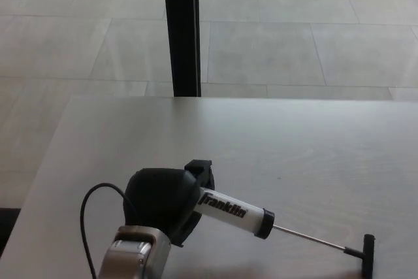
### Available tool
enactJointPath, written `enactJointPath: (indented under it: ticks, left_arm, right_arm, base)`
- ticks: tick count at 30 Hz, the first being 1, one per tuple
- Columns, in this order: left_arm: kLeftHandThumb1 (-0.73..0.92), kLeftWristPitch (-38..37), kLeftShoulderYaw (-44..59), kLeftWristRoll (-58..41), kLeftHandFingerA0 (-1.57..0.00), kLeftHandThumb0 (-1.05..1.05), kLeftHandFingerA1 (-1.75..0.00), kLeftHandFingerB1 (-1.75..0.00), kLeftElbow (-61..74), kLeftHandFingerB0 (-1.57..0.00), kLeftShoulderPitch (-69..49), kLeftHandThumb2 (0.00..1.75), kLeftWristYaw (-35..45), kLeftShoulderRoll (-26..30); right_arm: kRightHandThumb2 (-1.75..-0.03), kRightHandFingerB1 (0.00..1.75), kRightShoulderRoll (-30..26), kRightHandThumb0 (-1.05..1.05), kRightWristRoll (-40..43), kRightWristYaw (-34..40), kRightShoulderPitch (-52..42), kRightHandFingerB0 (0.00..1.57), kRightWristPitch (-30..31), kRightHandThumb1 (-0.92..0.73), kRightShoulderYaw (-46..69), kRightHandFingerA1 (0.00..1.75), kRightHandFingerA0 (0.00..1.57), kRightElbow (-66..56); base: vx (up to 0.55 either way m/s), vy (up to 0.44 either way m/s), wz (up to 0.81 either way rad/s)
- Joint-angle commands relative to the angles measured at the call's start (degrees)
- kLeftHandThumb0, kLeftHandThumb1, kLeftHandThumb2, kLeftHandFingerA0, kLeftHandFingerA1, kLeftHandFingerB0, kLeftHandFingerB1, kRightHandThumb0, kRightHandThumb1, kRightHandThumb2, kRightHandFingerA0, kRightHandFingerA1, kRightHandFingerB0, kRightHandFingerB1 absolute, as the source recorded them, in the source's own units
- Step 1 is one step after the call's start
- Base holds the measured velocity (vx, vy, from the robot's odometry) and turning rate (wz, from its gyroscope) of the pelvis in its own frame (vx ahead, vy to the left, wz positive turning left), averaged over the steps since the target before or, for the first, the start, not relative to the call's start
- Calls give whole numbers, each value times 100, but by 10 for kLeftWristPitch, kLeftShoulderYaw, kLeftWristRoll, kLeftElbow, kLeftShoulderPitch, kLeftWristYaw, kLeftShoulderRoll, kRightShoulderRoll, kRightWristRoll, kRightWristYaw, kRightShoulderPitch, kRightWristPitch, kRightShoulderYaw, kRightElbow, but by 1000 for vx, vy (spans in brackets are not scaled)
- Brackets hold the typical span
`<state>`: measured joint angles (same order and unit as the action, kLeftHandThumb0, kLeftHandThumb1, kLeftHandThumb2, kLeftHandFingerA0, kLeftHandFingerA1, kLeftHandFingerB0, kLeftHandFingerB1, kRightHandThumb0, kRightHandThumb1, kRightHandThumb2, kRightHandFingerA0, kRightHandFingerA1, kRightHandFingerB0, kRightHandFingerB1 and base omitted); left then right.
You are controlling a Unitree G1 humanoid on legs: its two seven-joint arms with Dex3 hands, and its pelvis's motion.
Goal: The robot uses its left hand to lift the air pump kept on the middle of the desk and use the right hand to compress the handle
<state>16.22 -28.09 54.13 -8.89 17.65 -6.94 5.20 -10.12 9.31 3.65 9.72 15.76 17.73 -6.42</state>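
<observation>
The air pump (232, 212) is a white tube marked "Franklin" with black end caps. A thin metal rod (307, 238) runs out of its right end to a black T-handle (367, 253) near the lower right edge of the head view. My left hand (162, 202) is shut on the left end of the tube, covering that part. The pump's right end tilts down toward the desk (294, 148), and the handle sits close to the surface. My right hand does not show.
A black cable (88, 213) loops off my left wrist (134, 256) at the lower left. Beyond the desk's far edge a black vertical post (181, 31) stands on a pale tiled floor (294, 31).
</observation>
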Motion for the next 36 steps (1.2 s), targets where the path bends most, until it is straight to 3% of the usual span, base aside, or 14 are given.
enactJointPath:
  ticks: [1, 2, 3, 7, 16, 17, 18, 19, 20, 21, 27, 31, 32, 36]
  left_arm:
    - [53, 41, 25, -27, -93, -17, -175, -139, 9, -76, -10, 127, 13, -26]
    - [53, 45, 24, -22, -93, -17, -175, -139, 11, -76, -10, 127, 15, -28]
    - [52, 49, 23, -19, -94, -18, -175, -136, 6, -78, -8, 128, 14, -31]
    - [57, 44, 44, -62, -93, -17, -174, -121, 0, -80, -17, 118, 5, -63]
    - [49, 24, 71, -97, -92, -17, -175, -124, -19, -74, -33, 129, -23, -105]
    - [49, 23, 71, -97, -90, -20, -175, -148, -21, -71, -32, 130, -22, -104]
    - [49, 23, 70, -98, -90, -20, -175, -148, -22, -71, -32, 130, -23, -103]
    - [52, 30, 68, -94, -91, -20, -175, -157, -22, -73, -30, 126, -19, -102]
    - [52, 33, 67, -94, -91, -20, -175, -157, -22, -73, -29, 126, -18, -102]
    - [52, 31, 65, -93, -94, -17, -175, -125, -24, -73, -29, 126, -18, -99]
    - [51, 35, 60, -90, -93, -19, -175, -142, -27, -74, -26, 127, -24, -94]
    - [51, 33, 64, -97, -94, -17, -175, -131, -23, -75, -28, 127, -24, -95]
    - [52, 19, 70, -107, -91, -17, -175, -147, -23, -75, -30, 125, -31, -97]
    - [59, 11, 76, -121, -87, -19, -175, -160, -19, -74, -25, 120, -35, -100]
  right_arm:
    - [-113, 54, 1, -64, 0, 11, -7, 32, 6, -74, 13, 59, 32, -1]
    - [-113, 54, 0, -64, -2, 11, -7, 32, 4, -74, 13, 59, 32, 2]
    - [-68, 42, 0, -69, -1, 11, -7, 42, 2, -92, 14, 50, 37, 3]
    - [-68, 43, -3, -69, -5, 8, -11, 42, -2, -92, 15, 52, 38, 4]
    - [-69, 42, -5, -68, -4, 8, -13, 42, 4, -92, 18, 51, 38, 5]
    - [-69, 42, -4, -68, 0, 7, -14, 42, 6, -92, 20, 51, 37, 3]
    - [-69, 42, -4, -68, 0, 7, -14, 42, 7, -92, 20, 51, 37, 3]
    - [-114, 54, -4, -65, -2, 8, -15, 34, 10, -76, 20, 58, 32, 2]
    - [-114, 54, -5, -65, -3, 9, -16, 34, 11, -76, 19, 58, 32, 2]
    - [-69, 42, -4, -68, -3, 8, -17, 42, 8, -92, 20, 53, 38, 4]
    - [-68, 42, 1, -68, 5, 11, -16, 46, 13, -92, 25, 48, 37, 4]
    - [-69, 42, 6, -68, 6, 14, -15, 44, 16, -92, 25, 51, 39, 3]
    - [-114, 54, 5, -63, 10, 10, -14, 33, 22, -76, 26, 59, 31, 6]
    - [-114, 54, 5, -68, 23, 3, -13, 34, 33, -79, 32, 60, 32, 14]
  base:
    - [0, 0, 0]
    - [0, 0, 0]
    - [0, 0, 0]
    - [0, 0, 0]
    - [0, 0, 0]
    - [0, 0, 0]
    - [0, 0, 0]
    - [0, 0, 0]
    - [0, 0, 0]
    - [0, 0, 0]
    - [0, 0, 0]
    - [0, 0, 0]
    - [0, 0, 0]
    - [0, 0, 0]
